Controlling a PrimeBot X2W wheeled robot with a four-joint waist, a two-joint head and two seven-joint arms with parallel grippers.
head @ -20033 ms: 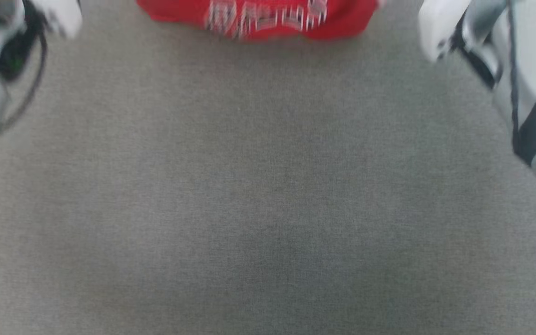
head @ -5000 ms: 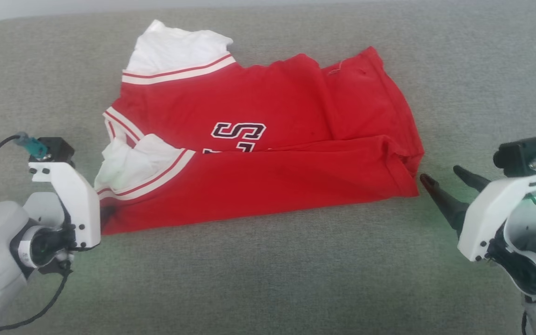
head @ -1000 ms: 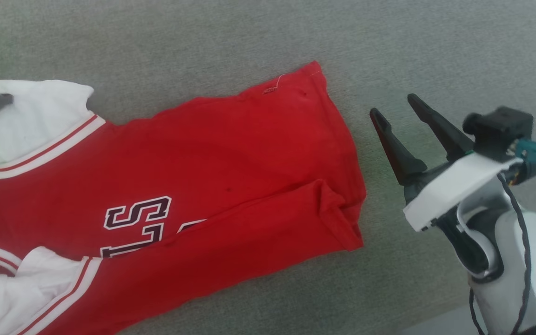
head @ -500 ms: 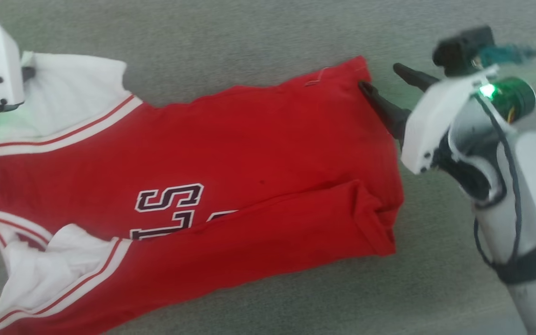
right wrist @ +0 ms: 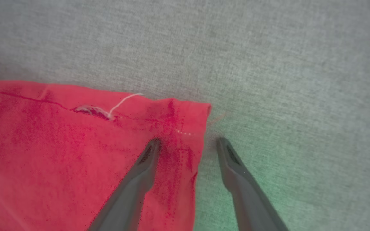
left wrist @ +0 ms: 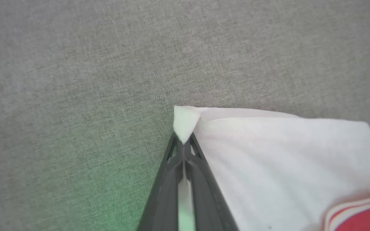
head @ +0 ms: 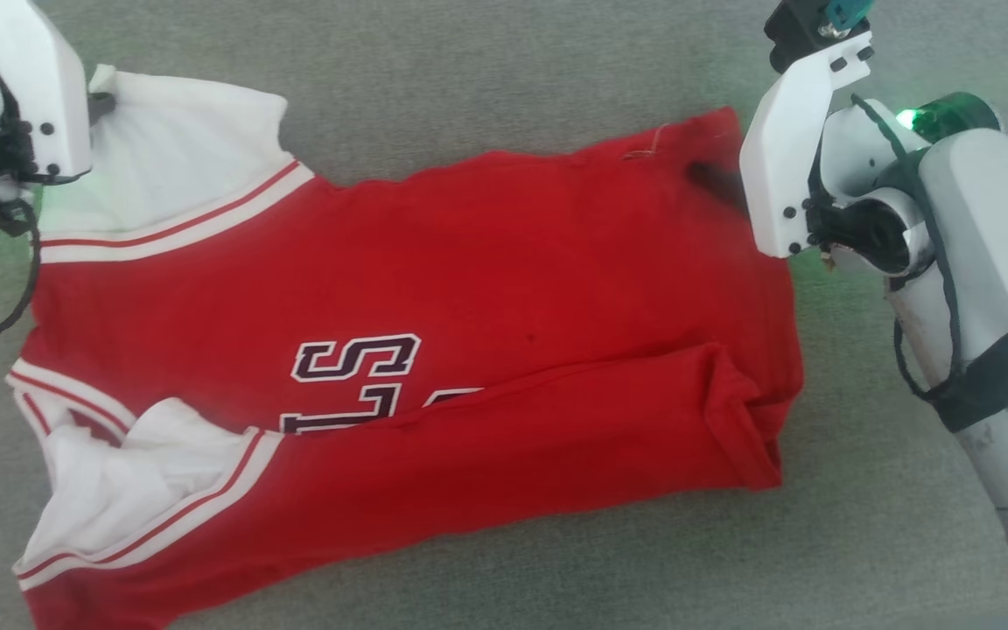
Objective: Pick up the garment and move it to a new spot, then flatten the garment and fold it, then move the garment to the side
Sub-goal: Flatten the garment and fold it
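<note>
The garment (head: 469, 289) lies spread across the grey cloth-covered surface (head: 513, 70), stretched between the two tools, with its near half folded up over the lettering. Its white sleeve (left wrist: 284, 166) runs off to one side of the left tool (left wrist: 183, 141), which is clamped shut on the very corner of that sleeve, only a small peak of cloth poking out past the tips. That looks like a thin hold to me; a firm pull could slide the corner straight out. At the other end the right tool (right wrist: 189, 141) stands open, astride the red hem corner (right wrist: 198, 112) — one of its fingers (right wrist: 140, 179) rests on top of the cloth, the other on bare surface just outside the edge. Closing from there, I'd worry it just bunches the fabric sideways, or catches one layer and leaves the rest behind. A loose thread (right wrist: 124, 99) sits just ahead of the inner finger and could snag. And if one tool lifts before the other has a proper bite, the shirt will likely drag and twist.
</note>
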